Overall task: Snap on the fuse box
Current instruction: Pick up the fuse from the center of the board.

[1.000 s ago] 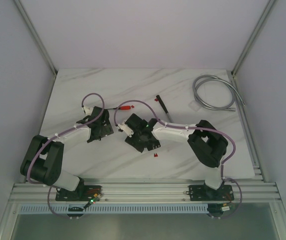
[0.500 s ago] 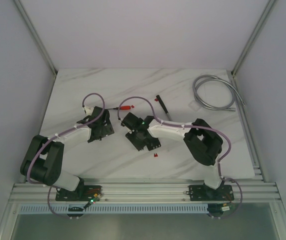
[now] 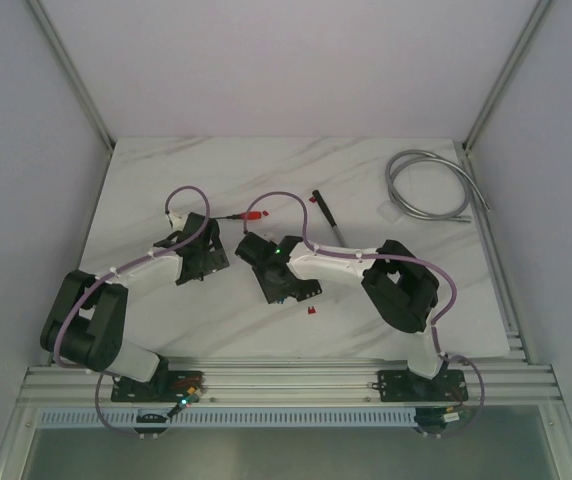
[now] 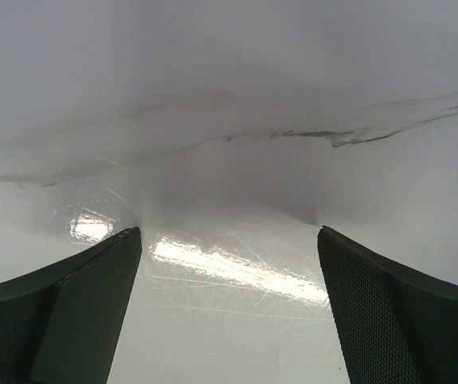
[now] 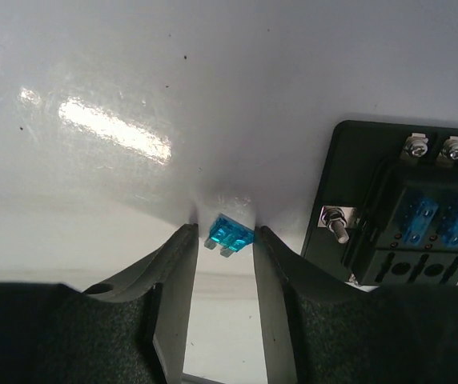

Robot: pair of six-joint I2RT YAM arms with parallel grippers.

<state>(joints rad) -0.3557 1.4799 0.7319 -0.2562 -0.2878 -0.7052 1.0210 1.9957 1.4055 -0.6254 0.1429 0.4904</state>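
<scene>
The fuse box (image 5: 405, 208), a black block with blue fuses and screw terminals, lies at the right edge of the right wrist view; in the top view I cannot make it out beside the right arm. A loose blue fuse (image 5: 231, 234) lies flat on the white table. My right gripper (image 5: 223, 240) straddles it with narrow jaws: the right fingertip is at the fuse, and a sliver of gap shows on the left. It appears near the table's middle (image 3: 256, 246). My left gripper (image 4: 229, 240) stands wide open over bare table, left of the right one (image 3: 206, 262).
A red-handled tool (image 3: 251, 214) and a black stick (image 3: 326, 215) lie behind the grippers. Tiny red fuses lie at the front (image 3: 310, 311) and near the stick (image 3: 310, 199). A coiled metal hose (image 3: 428, 185) sits at the back right.
My right gripper has turned almost on the spot, and its jaws have narrowed around the blue fuse. The left arm has not moved.
</scene>
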